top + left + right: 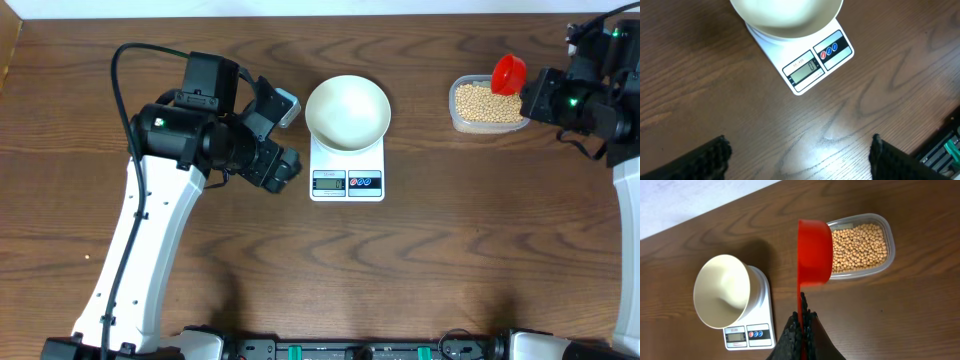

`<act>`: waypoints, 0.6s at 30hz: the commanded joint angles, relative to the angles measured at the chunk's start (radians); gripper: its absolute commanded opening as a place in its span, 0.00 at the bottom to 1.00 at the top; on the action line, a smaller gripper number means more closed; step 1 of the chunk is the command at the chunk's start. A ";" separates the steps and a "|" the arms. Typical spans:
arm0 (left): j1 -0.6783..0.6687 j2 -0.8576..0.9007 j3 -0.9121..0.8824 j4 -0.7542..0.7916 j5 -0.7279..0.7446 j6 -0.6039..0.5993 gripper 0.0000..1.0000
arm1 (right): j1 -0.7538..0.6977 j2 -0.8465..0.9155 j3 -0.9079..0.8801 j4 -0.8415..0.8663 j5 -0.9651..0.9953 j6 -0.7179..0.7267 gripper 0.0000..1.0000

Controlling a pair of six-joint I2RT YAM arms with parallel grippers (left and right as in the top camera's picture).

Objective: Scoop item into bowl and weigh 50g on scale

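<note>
The white bowl [347, 112] stands empty on the white scale [347, 182] at the table's middle; both show in the left wrist view, bowl [786, 17], scale [815, 65], and the right wrist view, bowl [722, 291], scale [750, 335]. The tan beans [488, 103] fill a clear tub [456, 115] at the back right, also in the right wrist view [860, 247]. My right gripper [802, 322] is shut on the handle of a red scoop [815, 257], held over the tub's left end [508, 73]. My left gripper [800, 155] is open and empty, left of the scale.
The left arm [215, 135] hangs over the table left of the scale. The right arm [590, 95] is at the right edge. A pale wall strip runs along the table's far edge [300, 8].
</note>
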 commanded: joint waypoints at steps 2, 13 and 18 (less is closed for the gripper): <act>-0.002 0.007 0.006 -0.002 -0.005 0.014 0.93 | -0.004 -0.003 0.025 0.013 0.008 -0.042 0.01; -0.002 0.007 0.005 -0.021 -0.005 0.179 0.98 | -0.005 -0.002 0.025 0.021 0.009 -0.086 0.01; -0.002 0.007 0.005 -0.021 -0.005 0.273 0.98 | -0.005 -0.002 0.025 0.018 0.011 -0.085 0.01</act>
